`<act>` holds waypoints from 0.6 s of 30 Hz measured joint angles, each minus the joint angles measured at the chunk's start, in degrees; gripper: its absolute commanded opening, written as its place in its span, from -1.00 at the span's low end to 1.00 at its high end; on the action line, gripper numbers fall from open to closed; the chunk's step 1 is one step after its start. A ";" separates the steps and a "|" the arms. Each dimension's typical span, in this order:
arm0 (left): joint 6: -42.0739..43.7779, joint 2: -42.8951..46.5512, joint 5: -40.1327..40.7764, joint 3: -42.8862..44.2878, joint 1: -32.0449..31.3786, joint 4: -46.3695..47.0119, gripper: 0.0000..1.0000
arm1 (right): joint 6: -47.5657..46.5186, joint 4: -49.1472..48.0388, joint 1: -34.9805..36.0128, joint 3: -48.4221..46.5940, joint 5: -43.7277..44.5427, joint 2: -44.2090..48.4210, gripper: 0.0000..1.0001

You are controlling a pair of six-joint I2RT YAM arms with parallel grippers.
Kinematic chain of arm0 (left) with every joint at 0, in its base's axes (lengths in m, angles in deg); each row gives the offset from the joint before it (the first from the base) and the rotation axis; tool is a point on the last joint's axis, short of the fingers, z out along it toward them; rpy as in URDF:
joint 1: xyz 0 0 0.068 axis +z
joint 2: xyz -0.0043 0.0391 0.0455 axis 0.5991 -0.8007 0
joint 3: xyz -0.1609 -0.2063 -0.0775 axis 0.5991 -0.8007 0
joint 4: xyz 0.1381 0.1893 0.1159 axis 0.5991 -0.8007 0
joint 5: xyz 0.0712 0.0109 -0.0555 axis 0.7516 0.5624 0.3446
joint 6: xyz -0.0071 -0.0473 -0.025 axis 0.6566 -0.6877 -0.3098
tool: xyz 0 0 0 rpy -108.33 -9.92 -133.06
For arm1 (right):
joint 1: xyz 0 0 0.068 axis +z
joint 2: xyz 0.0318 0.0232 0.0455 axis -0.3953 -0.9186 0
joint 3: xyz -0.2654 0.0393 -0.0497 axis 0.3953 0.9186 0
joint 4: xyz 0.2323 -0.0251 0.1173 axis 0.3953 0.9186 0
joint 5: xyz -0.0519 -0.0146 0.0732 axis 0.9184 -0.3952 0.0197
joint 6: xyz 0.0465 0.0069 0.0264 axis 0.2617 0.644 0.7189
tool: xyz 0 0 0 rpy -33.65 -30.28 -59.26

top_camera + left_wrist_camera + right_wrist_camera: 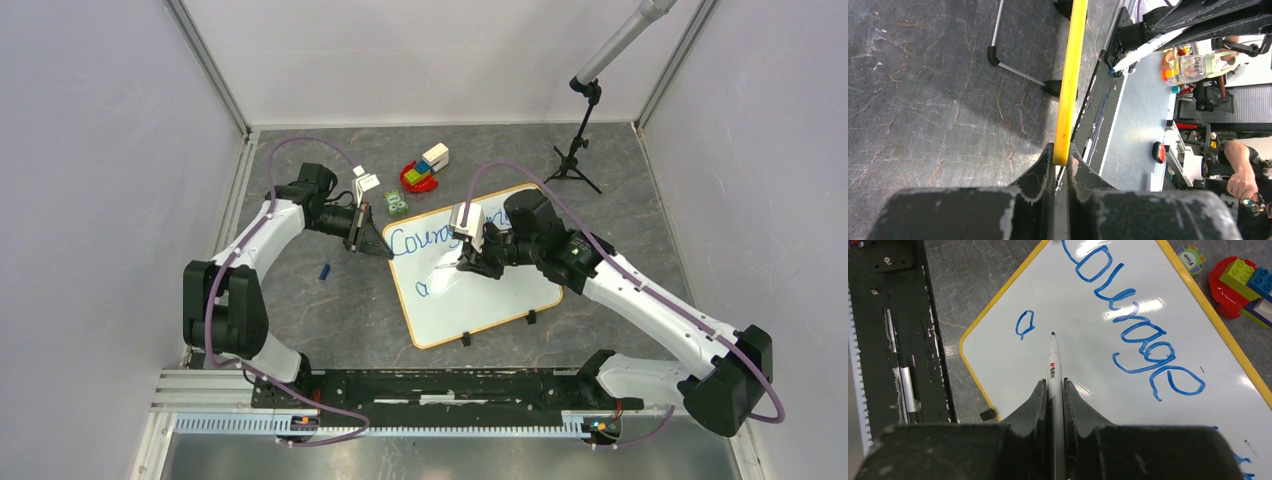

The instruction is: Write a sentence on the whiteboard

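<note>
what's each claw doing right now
Left claw: closed on the yellow-orange rim of the large flat white whiteboard.
Right claw: closed on a slim white marker pen.

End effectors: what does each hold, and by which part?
Left end effector pinches the whiteboard by its yellow rim; right end effector grips the marker by its barrel.

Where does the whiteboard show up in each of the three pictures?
Top: whiteboard at centre.
Left wrist: edge-on, its yellow rim pinched in the left end effector.
Right wrist: whiteboard fills the middle and runs to the lower right.
Shared landmark: the yellow rim.
</note>
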 measured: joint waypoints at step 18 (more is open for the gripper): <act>-0.04 0.72 0.44 -0.13 -0.02 0.26 -0.95 | 1.99 -3.23 -0.04 0.00 -0.85 0.22 -1.00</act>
